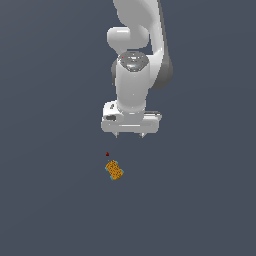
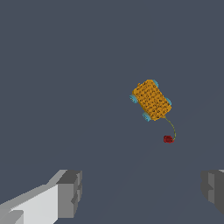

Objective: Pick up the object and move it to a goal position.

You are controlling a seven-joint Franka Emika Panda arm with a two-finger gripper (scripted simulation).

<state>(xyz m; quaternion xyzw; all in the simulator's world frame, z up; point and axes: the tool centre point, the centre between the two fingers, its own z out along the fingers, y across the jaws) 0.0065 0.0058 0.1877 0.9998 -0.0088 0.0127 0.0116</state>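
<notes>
While the gripper (image 1: pixel 130 135) hangs spread and empty, the studded orange block (image 1: pixel 114 170) lies below it, beside the red dot (image 1: pixel 107 154).

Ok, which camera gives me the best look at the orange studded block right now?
The wrist view: the orange block is large there, showing its dotted surface and teal edge bits, unobstructed ahead of the open fingers. In the exterior view it is just a small speck below the gripper.
</notes>
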